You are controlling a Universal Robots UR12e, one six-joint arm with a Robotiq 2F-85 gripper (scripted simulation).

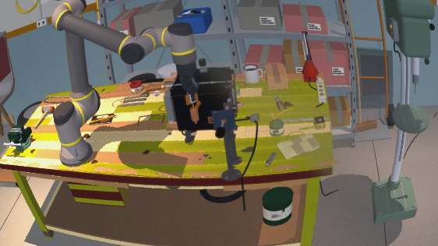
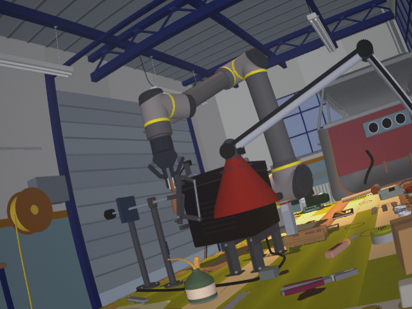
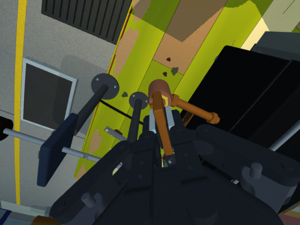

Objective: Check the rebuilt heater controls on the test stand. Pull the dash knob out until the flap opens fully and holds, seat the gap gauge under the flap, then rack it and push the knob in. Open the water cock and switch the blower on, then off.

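Observation:
The flap on the black heater box is hidden from me behind my gripper. I grip the orange lever of the copper water cock in my closed gripper at the box's front face. The lever points up from the cock body. The dash knob sits on its rod through the blue plate on a post, to the right of the cock. The gap gauge and the blower switch I cannot pick out.
Behind the bench stand shelves with boxes, and a white mug stands at the bench's back edge. A red lamp shade hangs at the bench's back right. Two posts stand by the bench's front edge. A green oil can, pliers and a cable lie to the right.

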